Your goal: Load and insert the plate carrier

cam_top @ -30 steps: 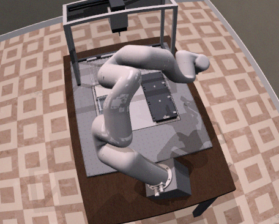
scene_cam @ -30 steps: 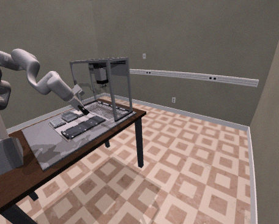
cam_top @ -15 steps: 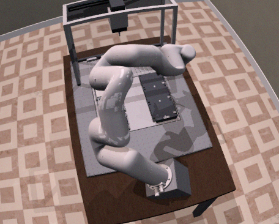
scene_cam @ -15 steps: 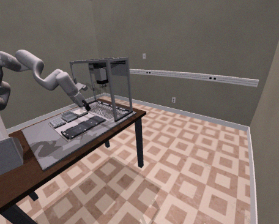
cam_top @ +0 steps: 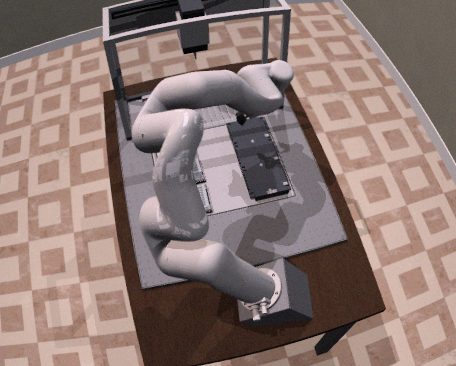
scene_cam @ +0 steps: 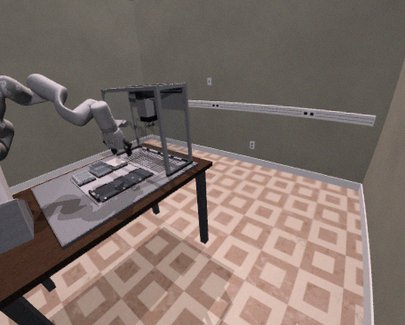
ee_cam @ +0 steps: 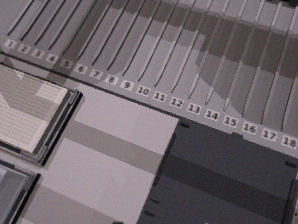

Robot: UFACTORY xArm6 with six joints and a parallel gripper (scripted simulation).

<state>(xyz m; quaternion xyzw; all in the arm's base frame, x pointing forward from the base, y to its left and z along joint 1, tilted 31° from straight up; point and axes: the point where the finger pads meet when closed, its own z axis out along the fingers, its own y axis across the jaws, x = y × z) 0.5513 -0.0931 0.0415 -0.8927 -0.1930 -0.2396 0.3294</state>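
Note:
The dark plate carrier PC7 [cam_top: 260,160] [scene_cam: 122,183] [ee_cam: 230,170] lies loose on the pale apron [ee_cam: 120,130], its sites empty. In the wrist view its far end sits just short of the numbers 13 to 18. The rails [cam_top: 215,115] [scene_cam: 151,160] [ee_cam: 165,45] run beyond it. C16, the 384-well plate [ee_cam: 25,110] [scene_cam: 116,162], sits in its nest at the left. C51 [ee_cam: 12,190] [scene_cam: 101,169] is beside it and C15 [scene_cam: 83,178] is nearest. My gripper [cam_top: 241,119] [scene_cam: 127,150] is open and empty, above the apron near the carrier's far end. The fingers are out of the wrist view.
A grey gantry frame [cam_top: 195,20] [scene_cam: 175,129] with a hanging head [cam_top: 194,35] [scene_cam: 146,110] stands over the rails. My arm hides most of the nests in the top view. The arm's base box [cam_top: 295,295] sits at the table's near edge.

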